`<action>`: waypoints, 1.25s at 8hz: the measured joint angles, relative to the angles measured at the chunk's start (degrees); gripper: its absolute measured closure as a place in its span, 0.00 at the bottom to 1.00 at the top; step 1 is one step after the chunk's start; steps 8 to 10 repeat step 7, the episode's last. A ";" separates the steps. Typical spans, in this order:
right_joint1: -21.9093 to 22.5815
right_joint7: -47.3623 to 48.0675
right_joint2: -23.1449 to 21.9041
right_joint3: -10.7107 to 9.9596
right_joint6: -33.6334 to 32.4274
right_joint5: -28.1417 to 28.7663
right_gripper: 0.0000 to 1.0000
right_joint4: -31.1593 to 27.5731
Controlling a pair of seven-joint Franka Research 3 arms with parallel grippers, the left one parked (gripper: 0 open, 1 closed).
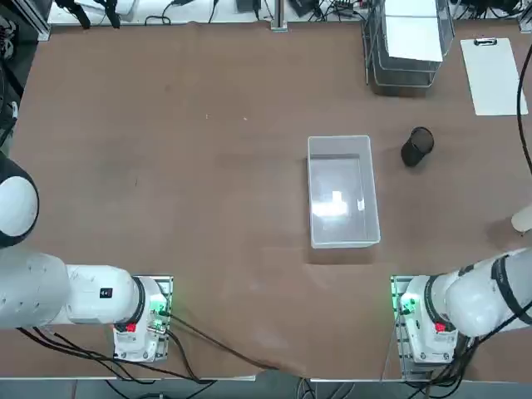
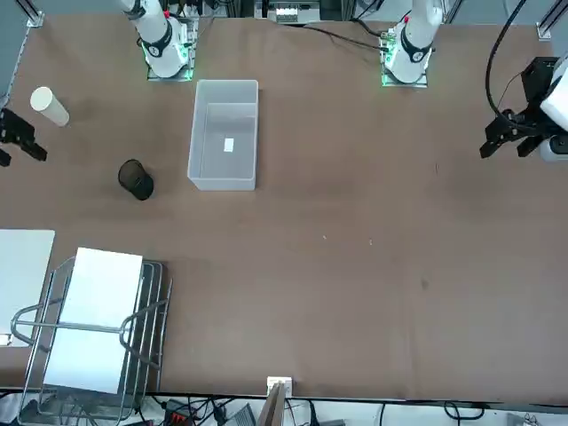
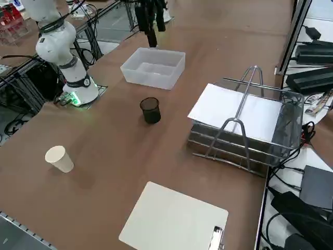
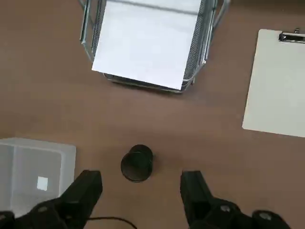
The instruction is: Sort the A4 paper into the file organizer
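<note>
Spread wide and empty, the right end effector [image 4: 138,191] hangs above a black mesh cup [image 4: 137,163] on the brown table [image 4: 57,109]. At the far right, the white A4 paper sheet [image 1: 413,36] lies in the silver wire-mesh file organizer's [image 1: 376,66] top tier, beside a clipboard [image 1: 495,75].

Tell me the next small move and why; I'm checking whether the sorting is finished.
Probably just draw the open, empty pincer back towards its base: the A4 paper already lies on the file organizer's top tier, overhanging its front edge slightly.
</note>
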 joint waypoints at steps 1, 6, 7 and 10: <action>-6.40 0.91 -0.68 7.59 -1.09 -1.17 0.00 0.00; -15.76 8.37 -1.35 20.30 -3.23 -2.43 0.00 -0.07; -16.10 8.45 -1.36 20.64 -3.27 -2.43 0.00 -0.07; -16.10 8.45 -1.36 20.64 -3.27 -2.43 0.00 -0.07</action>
